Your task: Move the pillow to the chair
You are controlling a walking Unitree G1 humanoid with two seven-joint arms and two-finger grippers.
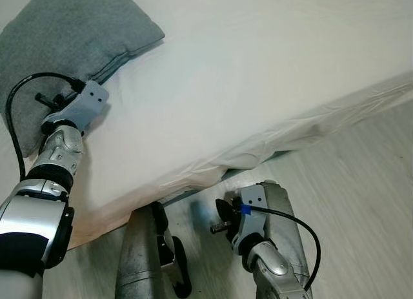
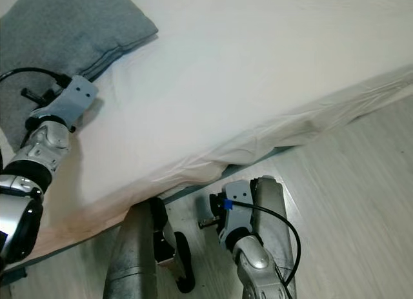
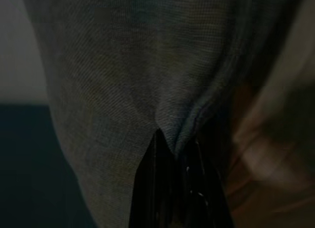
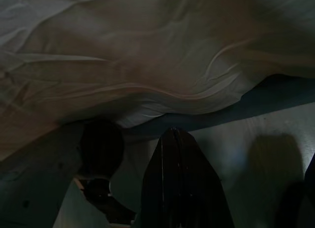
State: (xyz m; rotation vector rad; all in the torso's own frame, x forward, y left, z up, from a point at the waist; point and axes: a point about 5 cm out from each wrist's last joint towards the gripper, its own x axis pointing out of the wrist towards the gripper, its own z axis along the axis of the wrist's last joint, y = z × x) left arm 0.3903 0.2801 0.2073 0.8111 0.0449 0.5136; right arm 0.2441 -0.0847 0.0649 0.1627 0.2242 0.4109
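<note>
A grey pillow (image 1: 71, 34) lies on the white bed at the far left. My left arm reaches up onto the bed to the pillow's near edge. In the left wrist view the left gripper (image 3: 174, 151) is shut on a fold of the pillow's grey fabric (image 3: 133, 80). My right arm hangs low beside the bed, above the floor. In the right wrist view the right gripper (image 4: 173, 134) is shut with nothing in it, and it points at the hanging sheet.
The bed's white sheet (image 1: 258, 86) runs across most of the view, and its edge (image 1: 303, 134) drapes toward the pale wood floor (image 1: 361, 189). My own grey legs (image 1: 139, 260) stand against the bed's side.
</note>
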